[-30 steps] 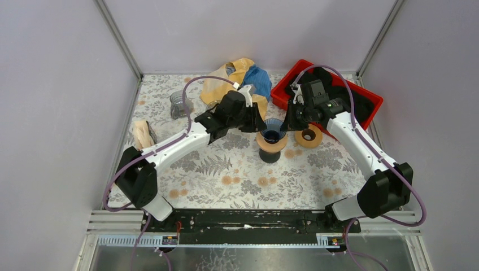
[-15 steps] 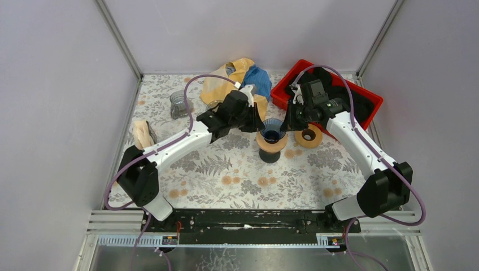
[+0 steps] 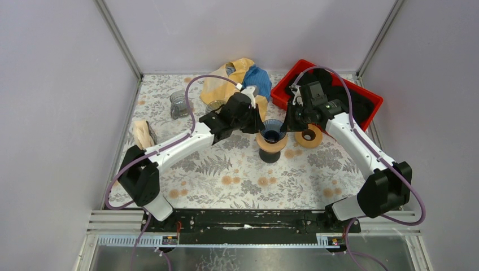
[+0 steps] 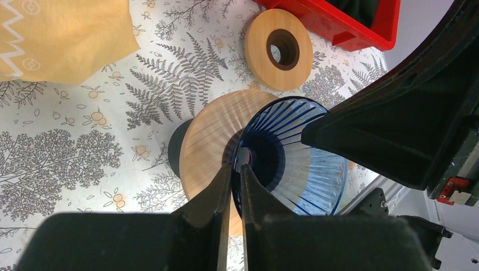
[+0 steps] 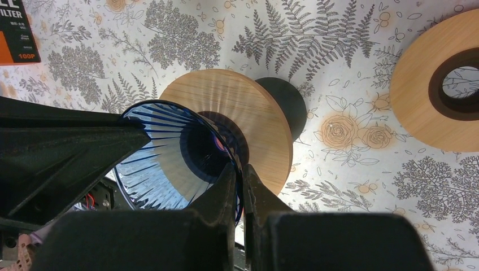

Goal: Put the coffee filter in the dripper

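Holding: left gripper (image 4: 236, 171) and right gripper (image 5: 239, 169) each pinch the dripper (image 3: 273, 130) by its rim, from opposite sides.
Left jaws: clenched on the rim's near edge, the thin blue wall caught between the tips.
Right jaws: clenched on the far edge in the same way.
Dripper: upright on the wooden stand (image 4: 208, 148), mid-table, just beside a loose wooden ring (image 3: 308, 137).
Filter: none loose in view; the cone's ribbed inside shows bare in both wrist views. A pack lettered "filter" (image 5: 14, 28) lies at the corner of the right wrist view, apart from the dripper.
Done: the dripper seems seated and steadied, judging by the two grips.
Left: nearly all of it. A filter must be fetched, which means freeing at least one gripper, then set into the cone.
Change: a second ago the left jaws stood wider beside the rim; they have since closed on it. Right arm, dripper and stand have not moved.
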{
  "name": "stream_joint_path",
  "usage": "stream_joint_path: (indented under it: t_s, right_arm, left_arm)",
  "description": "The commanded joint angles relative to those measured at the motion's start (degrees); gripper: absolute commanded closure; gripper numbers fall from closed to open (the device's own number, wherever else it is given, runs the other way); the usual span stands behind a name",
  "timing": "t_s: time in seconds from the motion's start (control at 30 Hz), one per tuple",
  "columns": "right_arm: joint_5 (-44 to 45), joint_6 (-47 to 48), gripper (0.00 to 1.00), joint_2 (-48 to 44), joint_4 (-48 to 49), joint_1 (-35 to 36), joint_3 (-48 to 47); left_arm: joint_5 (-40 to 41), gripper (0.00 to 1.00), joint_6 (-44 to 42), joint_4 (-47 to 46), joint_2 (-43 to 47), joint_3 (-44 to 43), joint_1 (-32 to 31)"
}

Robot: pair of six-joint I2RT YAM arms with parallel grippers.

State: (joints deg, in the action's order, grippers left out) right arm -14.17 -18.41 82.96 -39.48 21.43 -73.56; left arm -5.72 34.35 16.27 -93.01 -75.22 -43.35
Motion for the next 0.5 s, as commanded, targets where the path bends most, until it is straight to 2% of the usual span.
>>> stream_joint_path:
  t_s: [0.0,0.1,0.2,0.47]
  right_arm:
    - [4.9,1.54,0.97,3.29,-2.68,1.74,3.62]
    - [4.45,1.45,0.96,3.12,-2.83,2.05,2.94]
    - [3.95,1.24,0.93,2.23,-2.92,2.19,1.63]
    - [3.5,0.76,0.76,0.99,-3.27,2.17,-1.31]
  left_arm:
    - [-0.85,0.88,-1.83,1.61,-2.13,1.24,-2.17]
    - [-0.37,0.87,-1.77,1.88,-1.49,1.46,-2.22]
    - [1.02,0.83,-2.11,2.28,-0.37,1.05,-2.2]
    - [2.37,0.76,-3.38,3.5,0.46,-2.32,-2.2]
